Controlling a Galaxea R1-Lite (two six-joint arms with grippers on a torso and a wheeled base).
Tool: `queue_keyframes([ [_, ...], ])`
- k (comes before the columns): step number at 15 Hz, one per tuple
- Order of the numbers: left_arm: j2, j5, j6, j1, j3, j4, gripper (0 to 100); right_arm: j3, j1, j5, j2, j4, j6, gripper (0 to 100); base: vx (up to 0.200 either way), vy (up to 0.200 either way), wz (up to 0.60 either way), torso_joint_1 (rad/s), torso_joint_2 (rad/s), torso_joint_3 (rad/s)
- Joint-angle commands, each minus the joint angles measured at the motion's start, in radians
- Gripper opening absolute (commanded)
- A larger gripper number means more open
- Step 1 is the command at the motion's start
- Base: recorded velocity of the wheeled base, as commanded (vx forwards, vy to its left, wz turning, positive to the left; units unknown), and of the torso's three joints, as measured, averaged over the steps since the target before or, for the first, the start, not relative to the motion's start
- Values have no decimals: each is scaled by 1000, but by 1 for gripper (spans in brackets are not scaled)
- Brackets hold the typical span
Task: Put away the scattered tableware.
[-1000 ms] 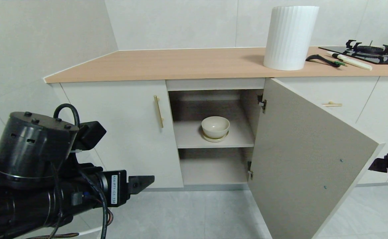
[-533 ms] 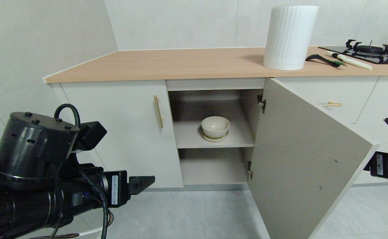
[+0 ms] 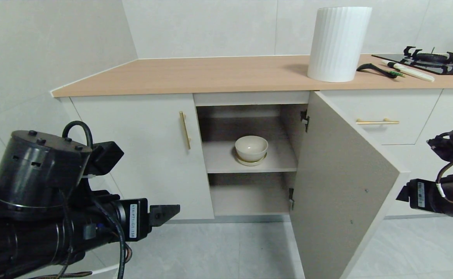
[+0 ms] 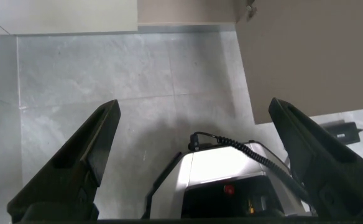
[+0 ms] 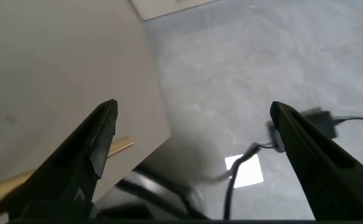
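Door swing noted: the beige flat-panel cabinet door (image 3: pixel 343 182) stands further closed than a second ago, its free edge nearer the opening, and the right arm has come in from the right behind it.

Right gripper (image 5: pixel 192 118): fingers spread wide, nothing between them. The door's outer face lies just beside one finger, with the slim brass bar handle (image 5: pixel 116 147) close under that finger. Contact with the panel cannot be confirmed.

Left gripper (image 4: pixel 192 106): fingers also apart and empty, low and off to the left of the cabinet, over the grey tiled floor (image 4: pixel 138 74).

Step in hand, as judged: closing up after stowing. The door is partly open, so the next move calls for a steady push on the outer face until the panel seats, keeping the finger clear of the handle.

Containers: the open cabinet holds a cream round ceramic bowl (image 3: pixel 251 147) sitting on a matching small cream plate (image 3: pixel 251 160), on the upper shelf (image 3: pixel 222 159), beyond the door from the right gripper and well apart from both grippers. The tall white ribbed cylinder (image 3: pixel 339 42) stands on the wooden countertop (image 3: pixel 191 73), above and behind the right gripper; its contents cannot be seen. Just beside it lie a black-handled utensil (image 3: pixel 376 69) and a long cream-coloured stick-like piece (image 3: pixel 408 72), possibly tableware not yet put away.
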Motion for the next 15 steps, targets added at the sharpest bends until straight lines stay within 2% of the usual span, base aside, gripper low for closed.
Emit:
queue_keyframes([
  [1,1,0,-1,0,0,0,100,1,70,-1,2,0,31,100,0,0,0,0,0,0],
  [5,3,0,-1,0,0,0,100,7,209,-3,28,-49,131,100,0,0,0,0,0,0],
  [9,1,0,-1,0,-1,0,100,36,280,-10,76,-150,142,100,0,0,0,0,0,0],
  [12,3,0,-1,0,-1,0,100,24,366,1,116,-239,136,100,0,0,0,0,0,0],
  [15,9,2,-4,0,-1,-15,100,0,372,11,177,-288,99,100,0,0,0,0,0,0],
])
